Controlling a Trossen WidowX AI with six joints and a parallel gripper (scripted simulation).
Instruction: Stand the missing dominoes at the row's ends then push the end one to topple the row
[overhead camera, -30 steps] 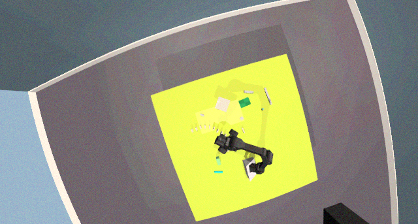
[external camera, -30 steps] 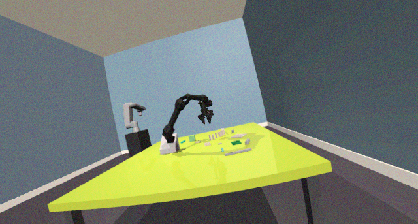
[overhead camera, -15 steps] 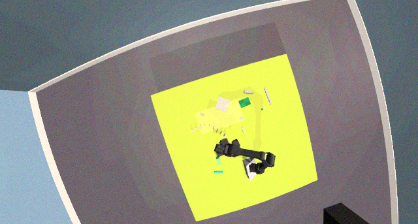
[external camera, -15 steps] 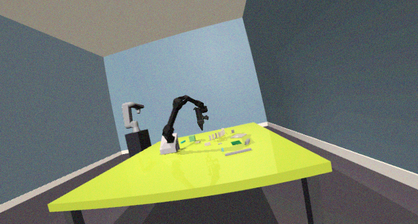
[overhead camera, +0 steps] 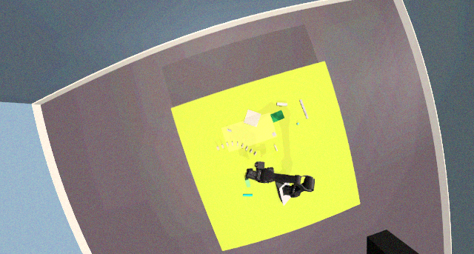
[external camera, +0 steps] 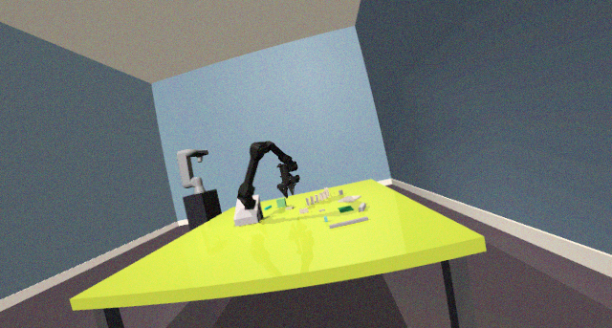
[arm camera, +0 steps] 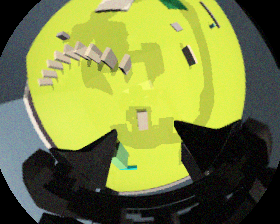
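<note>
A curved row of several pale dominoes (overhead camera: 237, 144) (external camera: 317, 198) (arm camera: 84, 52) stands on the yellow table (overhead camera: 315, 172) (external camera: 335, 251) (arm camera: 211, 83). My gripper (overhead camera: 247, 177) (external camera: 288, 190) (arm camera: 145, 128) is open and empty, raised well above the table, near the row's right end. In the wrist view one pale domino (arm camera: 143, 119) sits on the table below, between my fingers and apart from the row's end; I cannot tell whether it is upright. Loose dominoes lie at the right of the row (overhead camera: 275, 147) (arm camera: 189, 54) and behind it (overhead camera: 229, 129).
A white tile (overhead camera: 252, 118) (arm camera: 118, 2), a green tile (overhead camera: 277, 116) (external camera: 345, 208) (arm camera: 172, 4), a long grey bar (overhead camera: 303, 108) (external camera: 349, 222) and a small white block (overhead camera: 281, 104) lie beyond the row. A teal block (overhead camera: 247, 183) (arm camera: 120, 159) and a cyan piece (overhead camera: 247, 195) lie near the arm's base (overhead camera: 286, 195).
</note>
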